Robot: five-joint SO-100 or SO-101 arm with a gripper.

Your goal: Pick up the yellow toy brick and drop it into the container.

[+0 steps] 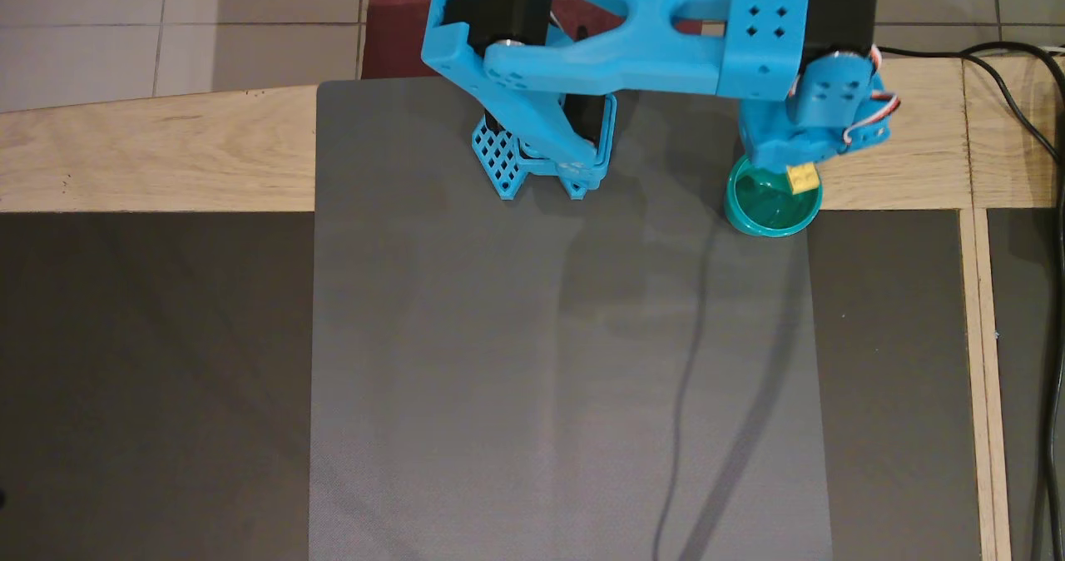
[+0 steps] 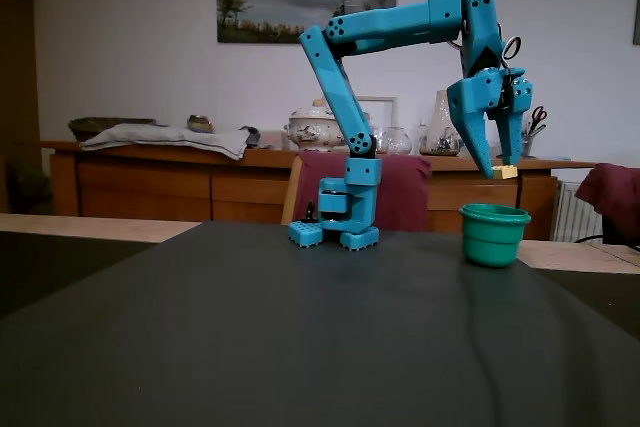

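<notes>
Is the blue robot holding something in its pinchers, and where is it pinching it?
Yes, the tool pinches the yellow toy brick at its very tips, by the brick's sides, above the container.

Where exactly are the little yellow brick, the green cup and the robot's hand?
yellow brick [image 1: 802, 179], overhead view, its studded top.
green cup [image 2: 493, 239], fixed view, its outer wall.
hand [image 2: 501, 173], fixed view, between the fingertips.

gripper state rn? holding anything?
Gripper: shut on the yellow brick, held in the air above the green cup, not yet dropped.
</notes>
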